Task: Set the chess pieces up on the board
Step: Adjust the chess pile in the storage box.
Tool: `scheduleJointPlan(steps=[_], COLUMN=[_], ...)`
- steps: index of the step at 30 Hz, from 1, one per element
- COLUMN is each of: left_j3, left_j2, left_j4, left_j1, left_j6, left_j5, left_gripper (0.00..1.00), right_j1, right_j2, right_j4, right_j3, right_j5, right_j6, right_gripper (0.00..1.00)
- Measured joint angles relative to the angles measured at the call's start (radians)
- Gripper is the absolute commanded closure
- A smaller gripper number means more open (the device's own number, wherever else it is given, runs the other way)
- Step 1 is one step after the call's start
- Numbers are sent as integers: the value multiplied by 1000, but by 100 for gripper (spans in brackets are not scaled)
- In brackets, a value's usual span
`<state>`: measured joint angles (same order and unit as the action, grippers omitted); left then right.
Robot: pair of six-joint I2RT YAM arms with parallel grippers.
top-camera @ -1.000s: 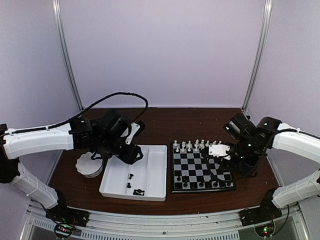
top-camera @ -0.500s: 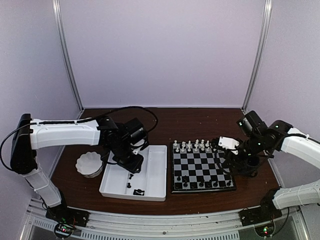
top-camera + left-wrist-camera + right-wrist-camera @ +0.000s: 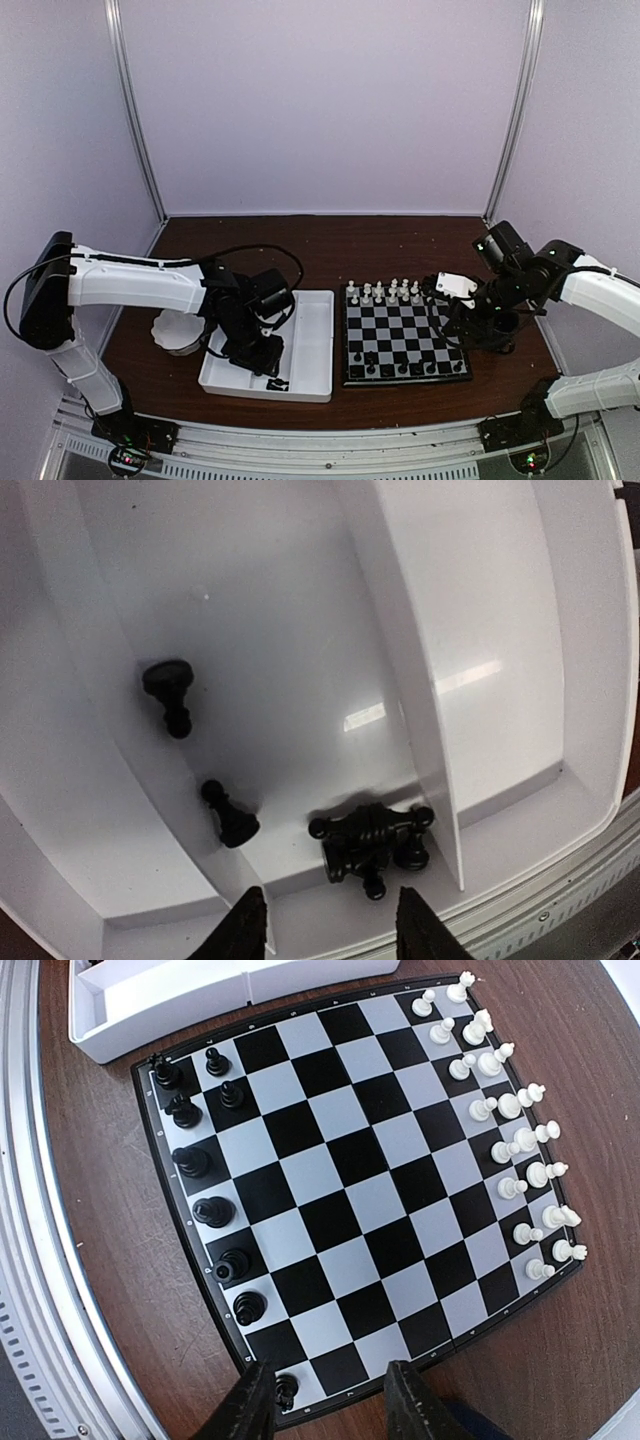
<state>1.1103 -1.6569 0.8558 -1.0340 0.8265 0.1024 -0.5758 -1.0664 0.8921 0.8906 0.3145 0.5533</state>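
Observation:
The board (image 3: 405,338) lies right of centre, with white chess pieces (image 3: 520,1150) in its two far rows. Several black chess pieces (image 3: 200,1200) stand along its near row. More black pieces lie in the white divided tray (image 3: 318,330): a toppled one (image 3: 168,690), a pawn (image 3: 230,815) and a tangled heap (image 3: 375,845) at the near end. My left gripper (image 3: 330,932) hangs open just above that heap, with nothing between its fingers. My right gripper (image 3: 330,1405) is open over the board's near right corner. A black piece (image 3: 287,1390) stands beside its left finger.
A white scalloped bowl (image 3: 170,330) sits left of the tray, partly behind my left arm. The tray's upright dividers (image 3: 400,680) flank the heap. The metal rail (image 3: 330,445) runs along the table's near edge.
My left gripper has swung from above the tray's far end down to its near end. My right gripper has drawn back from over the board to its right edge.

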Motion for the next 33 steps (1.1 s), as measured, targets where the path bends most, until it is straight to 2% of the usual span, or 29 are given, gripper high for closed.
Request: scheduleJointPlan(steps=[7, 21, 25, 30, 33], left_j3=[-14, 4, 47, 153, 200], left_j2=[-29, -128, -179, -238, -238], left_j4=[-88, -115, -97, -6, 37], left_j1=[0, 0, -1, 8, 33], left_j6=[65, 117, 89, -1, -57], left_j5=[27, 63, 76, 11, -24], left_gripper=[57, 81, 83, 85, 83], right_j1=[0, 0, 1, 1, 6], right_j2=[-6, -13, -13, -13, -13], right_j4=[0, -1, -3, -4, -5], right_j3=[0, -1, -1, -1, -1], right_j5=[0, 0, 1, 0, 0], right_j6=[0, 0, 0, 0, 0], right_gripper=[60, 61, 61, 61, 61])
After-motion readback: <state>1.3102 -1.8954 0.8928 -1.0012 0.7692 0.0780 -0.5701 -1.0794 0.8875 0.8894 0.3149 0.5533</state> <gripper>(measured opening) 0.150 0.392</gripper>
